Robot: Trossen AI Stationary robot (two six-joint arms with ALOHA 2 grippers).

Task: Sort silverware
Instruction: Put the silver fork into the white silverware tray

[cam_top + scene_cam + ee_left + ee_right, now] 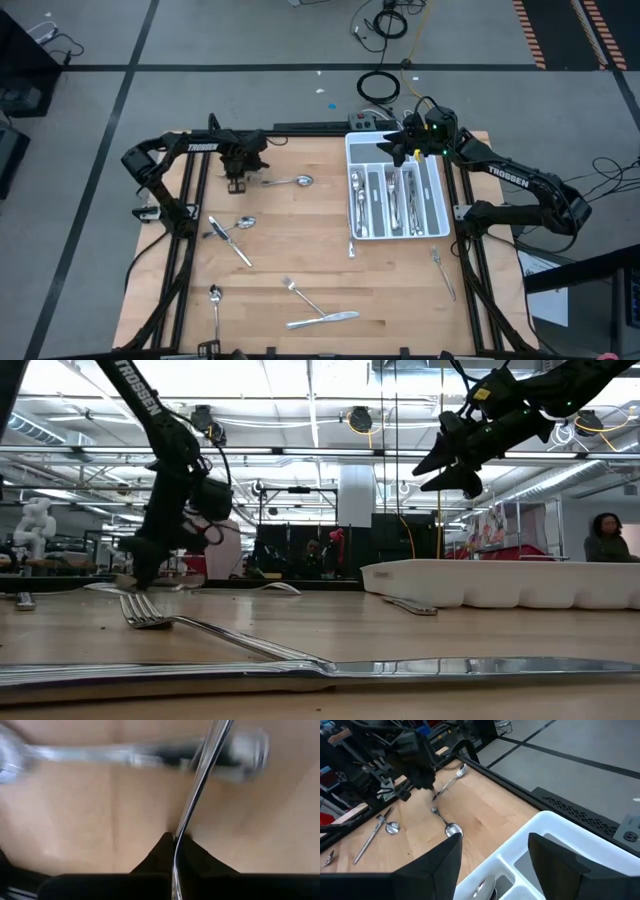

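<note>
My left gripper is down at the table's far left, shut on a slim silver piece, which looks like a spoon in the right wrist view. A second spoon lies flat just to the right of it. The white tray sits at the far right with several pieces in its compartments. My right gripper hovers open above the tray's far end, holding nothing. More silverware lies loose on the wood, among it a fork and a knife. My left gripper pinches the slim piece's handle between its two fingertips, which come at it from above, pointing down. The handle shows edge-on and runs out ahead of the fingers. I cannot tell whether the piece is lifted or rests on the table.
A spoon and knife lie crossed at the left. Another spoon is near the front edge, and a fork lies right of the tray's near end. Bare wood spreads across the table's middle. People stand in the room beyond.
</note>
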